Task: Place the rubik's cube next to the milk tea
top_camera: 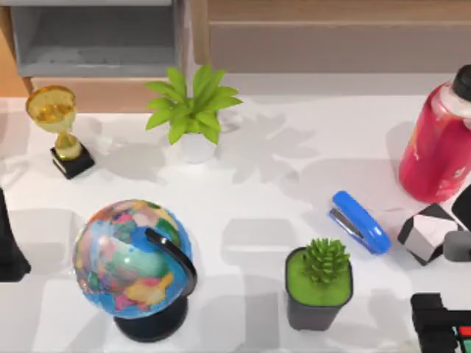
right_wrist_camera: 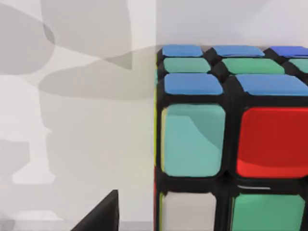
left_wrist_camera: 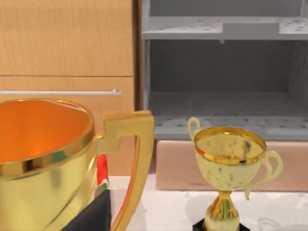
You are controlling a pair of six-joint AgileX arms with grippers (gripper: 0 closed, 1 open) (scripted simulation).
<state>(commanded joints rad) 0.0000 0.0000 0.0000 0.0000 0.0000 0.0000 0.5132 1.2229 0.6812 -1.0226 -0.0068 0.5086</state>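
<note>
While the rubik's cube is at the front right, away from the milk tea, the right tool touches it; grip unclear; left arm parked.

No readable text, labels, numbers or signs anywhere.

Top view looks down at a slant; left wrist faces the trophy also seen from above

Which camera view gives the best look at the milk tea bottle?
The top view. The milk tea stands at the far right, its red body and black cap visible, though partly cut by the frame. The left wrist view faces gold trophies and a shelf. The right wrist view faces a coloured cube.
</note>
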